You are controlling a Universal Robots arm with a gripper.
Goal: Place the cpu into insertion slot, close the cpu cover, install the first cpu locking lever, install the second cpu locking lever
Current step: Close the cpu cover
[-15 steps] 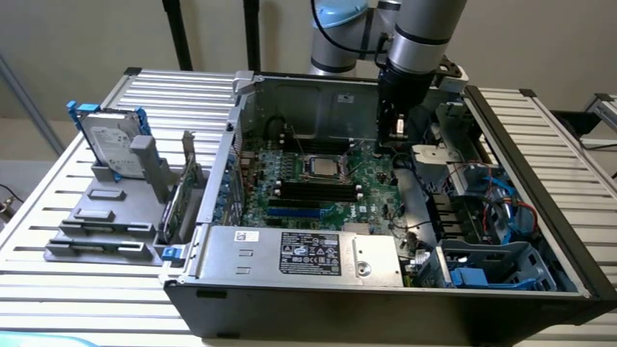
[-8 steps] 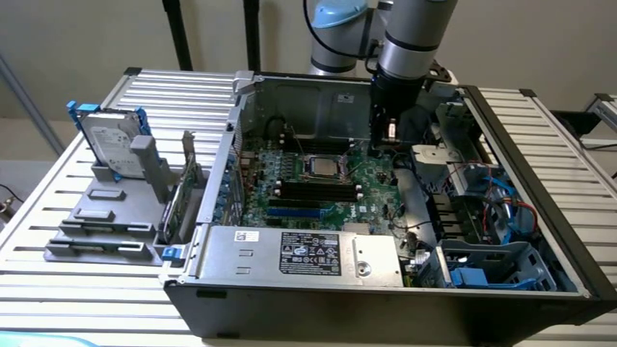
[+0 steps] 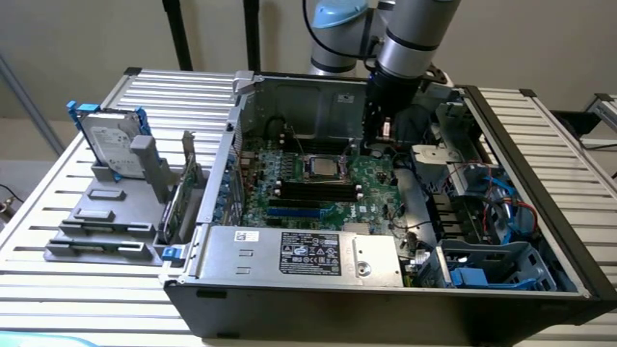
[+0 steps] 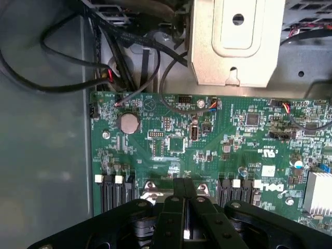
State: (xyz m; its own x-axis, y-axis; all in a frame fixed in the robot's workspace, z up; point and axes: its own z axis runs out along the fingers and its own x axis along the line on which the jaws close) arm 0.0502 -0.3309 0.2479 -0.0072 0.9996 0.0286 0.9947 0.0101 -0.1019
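Exterior view's left: you see hard drive (image 3: 108,141) upright in grey stand (image 3: 101,217) on slatted worktop (image 3: 53,191). Centre: open case (image 3: 289,94), green motherboard (image 3: 371,177). cpu (image 3: 324,168) sits in insertion slot (image 3: 324,179) mid-board, cpu cover (image 3: 308,163) framing it. Just right of slot: your arm (image 3: 415,36) reaches down, jaws clenched together over board. Far right: blue cables (image 3: 501,210).
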